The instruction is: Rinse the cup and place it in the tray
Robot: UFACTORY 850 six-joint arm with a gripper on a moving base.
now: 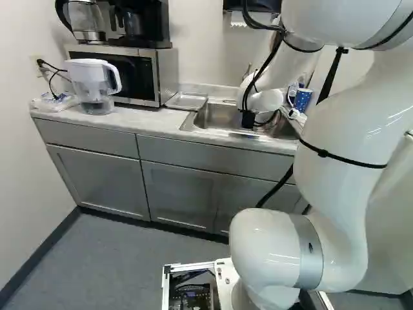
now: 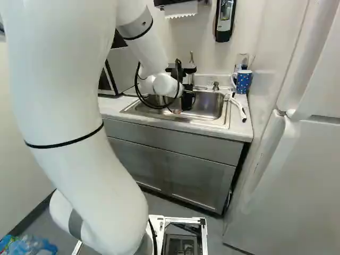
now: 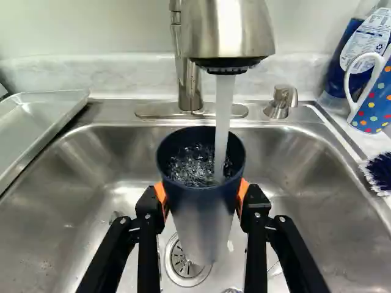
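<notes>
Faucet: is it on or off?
On. In the wrist view, a stream of water falls from the faucet into the cup, churning what has collected inside.

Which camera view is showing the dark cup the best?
The wrist view: water falls into the cup, held between the orange pads. In both base views, I cannot tell the cup from the gripper.

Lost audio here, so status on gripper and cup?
Gripper shut on cup, upright above drain. Faucet running into it. Tray beside sink, cup not yet placed. Nothing blocking cup.
</notes>
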